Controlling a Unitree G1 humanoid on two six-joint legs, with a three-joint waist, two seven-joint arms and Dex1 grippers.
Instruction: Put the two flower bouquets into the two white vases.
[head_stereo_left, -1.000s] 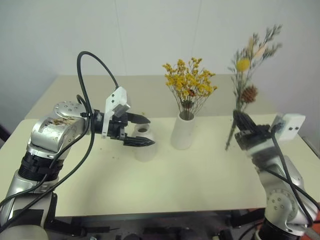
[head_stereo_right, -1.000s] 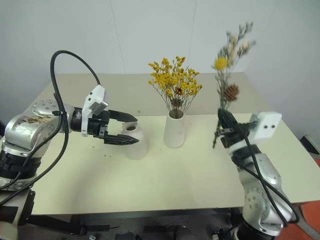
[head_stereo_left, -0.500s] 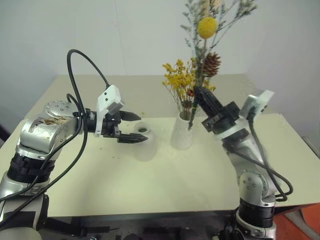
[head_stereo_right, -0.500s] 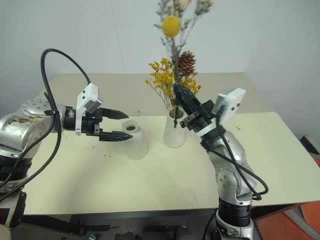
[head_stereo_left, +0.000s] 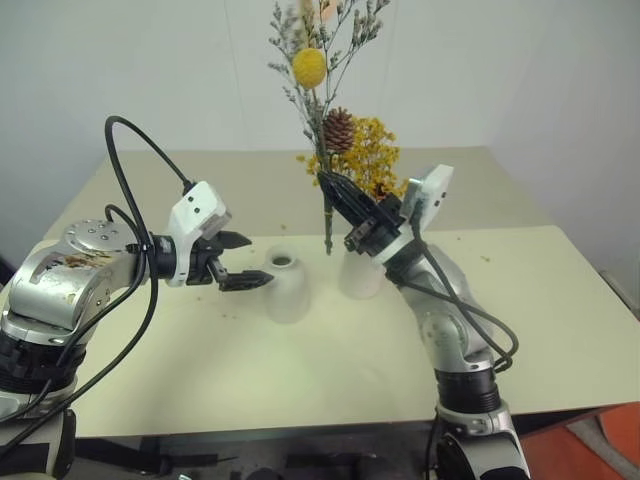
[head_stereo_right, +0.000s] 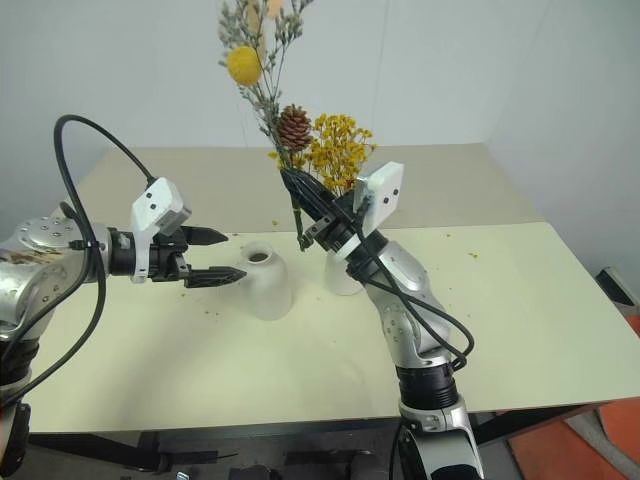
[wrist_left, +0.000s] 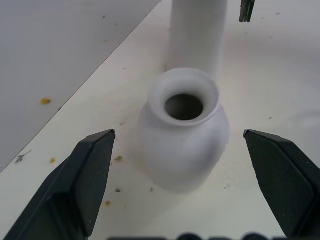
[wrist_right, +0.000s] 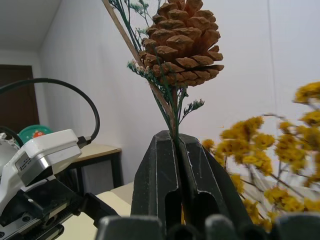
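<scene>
My right gripper (head_stereo_left: 332, 187) is shut on the stems of the grey-green sprig bouquet, whose yellow ball (head_stereo_left: 309, 67) and pinecone (head_stereo_left: 339, 130) stand high above the table. Its stem end (head_stereo_left: 327, 244) hangs in the air between the two white vases. The short round vase (head_stereo_left: 285, 287) stands empty. The tall cylinder vase (head_stereo_left: 356, 275), partly behind my right arm, holds the yellow-orange bouquet (head_stereo_left: 372, 150). My left gripper (head_stereo_left: 255, 261) is open just left of the round vase, level with its neck; in the left wrist view the vase mouth (wrist_left: 184, 106) lies between its fingers (wrist_left: 85, 185).
The cream table (head_stereo_left: 300, 370) runs to a white wall behind. Small flower crumbs (wrist_left: 45, 101) lie scattered on it. A black cable (head_stereo_left: 135, 150) loops above my left arm.
My right arm has swung left with the sprig, from the table's right side to above the gap between the vases. My left gripper has drawn back left off the round vase.
</scene>
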